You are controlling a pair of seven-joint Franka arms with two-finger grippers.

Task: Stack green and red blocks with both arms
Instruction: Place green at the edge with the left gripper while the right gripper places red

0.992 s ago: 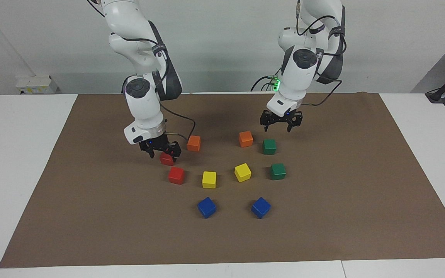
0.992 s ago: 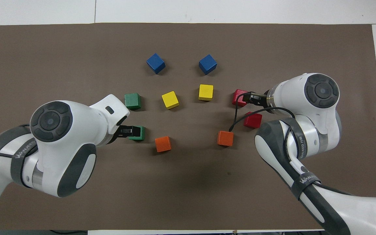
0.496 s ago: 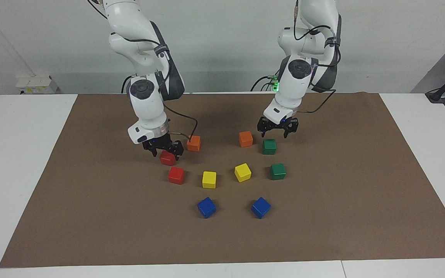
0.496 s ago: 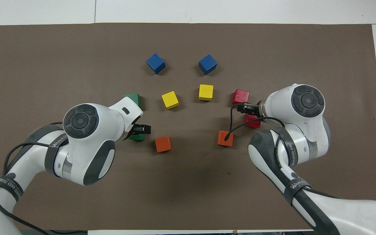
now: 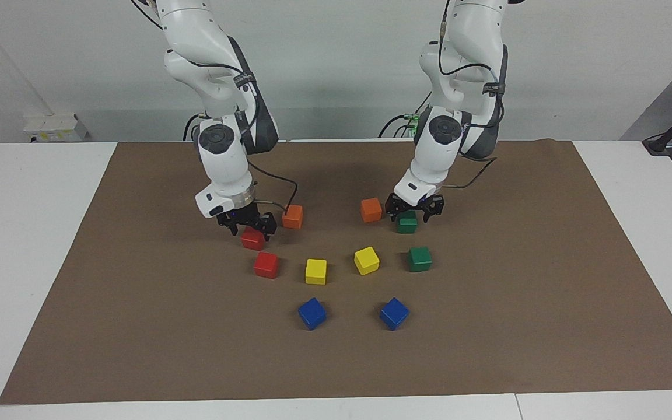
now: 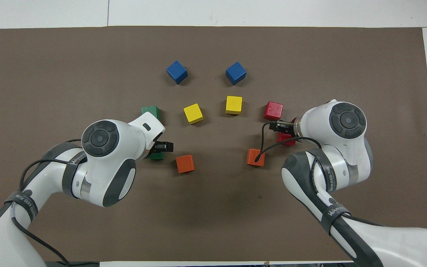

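Facing view: left gripper [image 5: 415, 211] is low over the nearer green block [image 5: 407, 224], jaws apart around its top; right gripper [image 5: 249, 225] likewise straddles the nearer red block [image 5: 252, 239]. Overhead, the wrists partly hide both. Second green block [image 6: 151, 112] and second red block [image 6: 273, 110] sit at 12 o'clock of these

You have the left arm's black two-finger gripper [image 5: 413, 213] spread open around the dark green cube nearer the robots [image 5: 407, 224]. Your right arm's black two-finger gripper [image 5: 249, 226] stands open low over the bright red cube nearer the robots [image 5: 252, 239]
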